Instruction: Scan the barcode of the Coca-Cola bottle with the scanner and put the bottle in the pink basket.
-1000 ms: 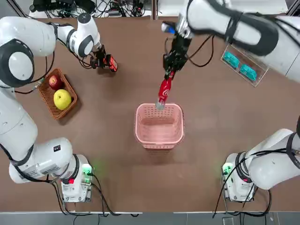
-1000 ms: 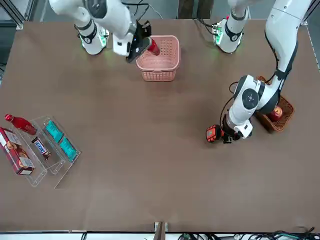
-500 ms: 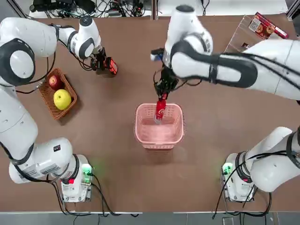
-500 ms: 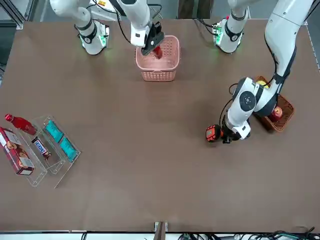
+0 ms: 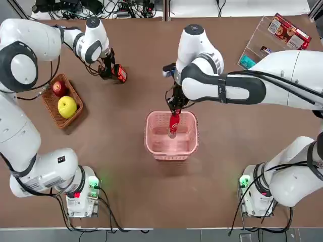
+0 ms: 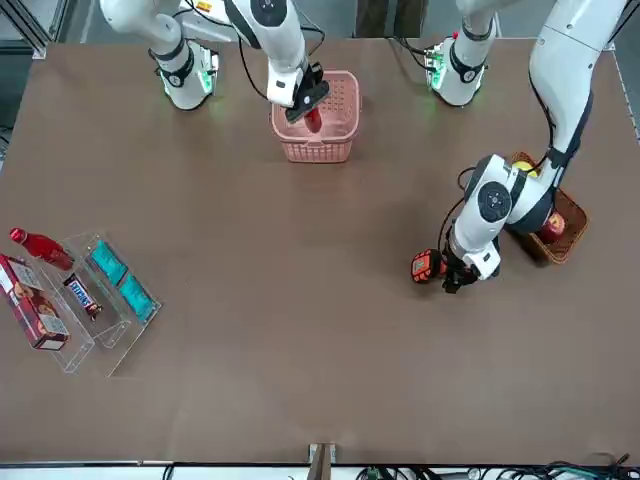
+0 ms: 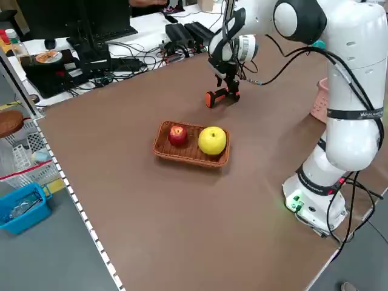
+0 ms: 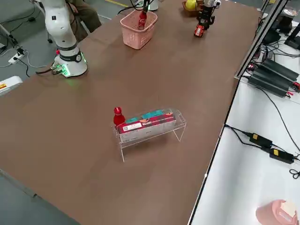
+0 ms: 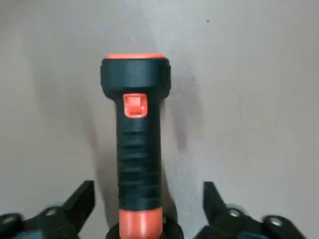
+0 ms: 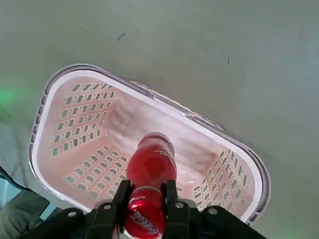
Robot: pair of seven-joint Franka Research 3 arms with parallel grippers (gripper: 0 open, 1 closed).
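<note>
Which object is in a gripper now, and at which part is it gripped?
The Coca-Cola bottle, by one end, in the right gripper.

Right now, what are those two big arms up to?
The right gripper is closed on a red Coca-Cola bottle, holding it in the mouth of the pink basket, not yet let go. Over by the brown wicker basket of fruit, the left gripper has its fingers spread around the scanner, which stands between them.
</note>
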